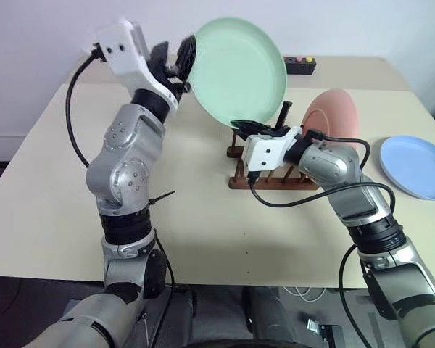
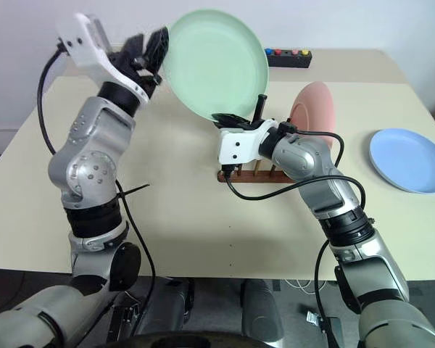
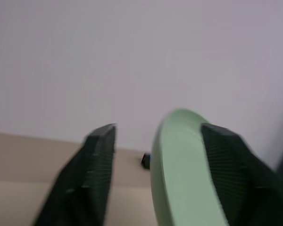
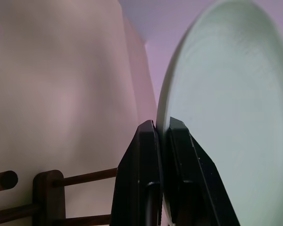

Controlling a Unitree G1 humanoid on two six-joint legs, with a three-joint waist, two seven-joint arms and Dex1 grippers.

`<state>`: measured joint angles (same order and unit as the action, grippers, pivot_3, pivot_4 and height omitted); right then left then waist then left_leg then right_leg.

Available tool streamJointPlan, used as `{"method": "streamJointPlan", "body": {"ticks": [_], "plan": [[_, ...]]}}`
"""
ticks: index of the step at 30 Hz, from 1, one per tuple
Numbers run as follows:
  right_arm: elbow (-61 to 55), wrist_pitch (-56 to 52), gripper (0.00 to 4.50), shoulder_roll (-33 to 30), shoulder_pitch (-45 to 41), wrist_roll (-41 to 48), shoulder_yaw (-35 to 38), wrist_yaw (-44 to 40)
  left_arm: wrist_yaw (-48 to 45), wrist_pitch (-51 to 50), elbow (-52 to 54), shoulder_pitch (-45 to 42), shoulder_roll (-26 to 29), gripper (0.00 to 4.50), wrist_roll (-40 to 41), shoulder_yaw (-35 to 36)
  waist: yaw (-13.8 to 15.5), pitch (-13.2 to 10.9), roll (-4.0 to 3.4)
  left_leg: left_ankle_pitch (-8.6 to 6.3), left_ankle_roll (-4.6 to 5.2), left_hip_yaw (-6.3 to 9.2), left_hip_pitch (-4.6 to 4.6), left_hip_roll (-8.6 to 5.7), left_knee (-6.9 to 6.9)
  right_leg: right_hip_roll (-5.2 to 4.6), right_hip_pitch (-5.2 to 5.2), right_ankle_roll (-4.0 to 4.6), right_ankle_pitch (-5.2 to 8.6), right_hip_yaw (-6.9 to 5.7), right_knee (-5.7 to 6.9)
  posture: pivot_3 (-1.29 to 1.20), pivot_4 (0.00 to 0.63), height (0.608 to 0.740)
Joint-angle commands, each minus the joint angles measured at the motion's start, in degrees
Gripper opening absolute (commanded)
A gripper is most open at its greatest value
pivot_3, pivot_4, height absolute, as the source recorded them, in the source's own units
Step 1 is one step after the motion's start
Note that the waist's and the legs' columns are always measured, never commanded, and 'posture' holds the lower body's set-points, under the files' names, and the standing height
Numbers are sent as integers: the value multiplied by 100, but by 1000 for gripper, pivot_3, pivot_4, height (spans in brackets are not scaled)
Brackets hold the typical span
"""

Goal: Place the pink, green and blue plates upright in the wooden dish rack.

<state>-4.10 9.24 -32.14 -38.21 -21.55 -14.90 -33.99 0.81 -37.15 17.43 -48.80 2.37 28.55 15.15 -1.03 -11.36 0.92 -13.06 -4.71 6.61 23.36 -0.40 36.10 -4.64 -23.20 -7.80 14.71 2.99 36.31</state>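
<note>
- Beige and smooth, the table [image 1: 203, 239] has a matte top with rounded corners and bears everything else.
- Pale mint green, the green plate [image 1: 239, 71] is a plain round matte disc with a shallow rim. It is held tilted in the air above the rack's near-left end, its hollow face turned toward the camera.
- Salmon pink, the pink plate [image 1: 335, 110] is the same matte round shape. It stands upright among the pegs at the far end of the rack.
- Light blue, the blue plate [image 1: 417, 165] lies flat on the table, well apart from the rack on the robot's right.
- Dark brown wood makes the dish rack [image 1: 268, 180]: low rails joined by round crossbars, with upright round pegs. It sits mid-table beneath the green plate.
- White-cased with ribbed black fingers, the left gripper [image 1: 175, 64] is at the green plate's upper left edge. Its jaws stand apart around the rim; the left wrist view shows a gap between one finger and the plate.
- Similar in build, the right gripper [image 1: 250, 125] has its jaws pinched closed on the green plate's lower rim, just above the rack.
- Black and oblong, a box [image 1: 299, 65] with coloured buttons rests at the table's far edge. No readable writing appears anywhere.
</note>
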Motion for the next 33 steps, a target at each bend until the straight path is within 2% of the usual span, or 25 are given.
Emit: {"method": "streamJointPlan", "body": {"ticks": [1,7,9,13,16,20,21,29,33], "plan": [[-89,134,0,-18,-76,14,183,141,102,242,226,-172,78,4463,215,231,1,0,0,0,0,0,0,0,-1,0,0,0,0,0,0,0,150,734],[-17,193,0,-103,-170,136,367,198,311,500,-87,-343,410,4463,577,935,1,0,0,0,0,0,0,0,1,0,0,0,0,0,0,0,150,734],[-174,18,0,-66,-225,519,608,100,68,505,-209,-179,843,4463,469,962,1,0,0,0,0,0,0,0,0,0,0,0,0,0,0,0,150,734],[-796,-938,0,241,-229,1920,1175,-195,-979,627,-298,683,1784,4463,213,594,-28,0,-2,0,0,0,0,0,-5,0,-1,0,0,0,1,0,150,734],[-1165,-1520,0,348,-192,2568,1403,-324,-1420,731,-289,1107,2086,4463,198,414,-4,0,-2,0,0,2,-2,1,-6,1,-1,1,0,0,6,0,150,734],[-2152,-3284,0,717,89,4872,2132,-231,-2573,868,20,2275,2563,4463,93,-186,-2,0,-7,0,1,3,-2,1,-7,0,2,2,0,0,4,0,150,734],[-2306,-3554,0,713,170,5207,2237,-217,-2718,902,55,2442,2625,4463,72,-287,7,0,-6,-1,1,4,-1,1,-7,-1,2,3,0,0,5,0,150,734],[-2630,-4967,0,803,774,7198,3002,596,-4023,1142,557,3528,3071,4463,-51,-1218,0,0,-11,-1,3,2,-3,3,-7,1,2,15,4,1,4,0,150,734],[-2593,-5138,0,656,901,7513,3152,806,-4477,1145,757,3763,3216,4463,24,-1457,1,-2,-14,-1,3,2,-2,5,-8,2,0,15,3,1,4,0,150,734]]}}
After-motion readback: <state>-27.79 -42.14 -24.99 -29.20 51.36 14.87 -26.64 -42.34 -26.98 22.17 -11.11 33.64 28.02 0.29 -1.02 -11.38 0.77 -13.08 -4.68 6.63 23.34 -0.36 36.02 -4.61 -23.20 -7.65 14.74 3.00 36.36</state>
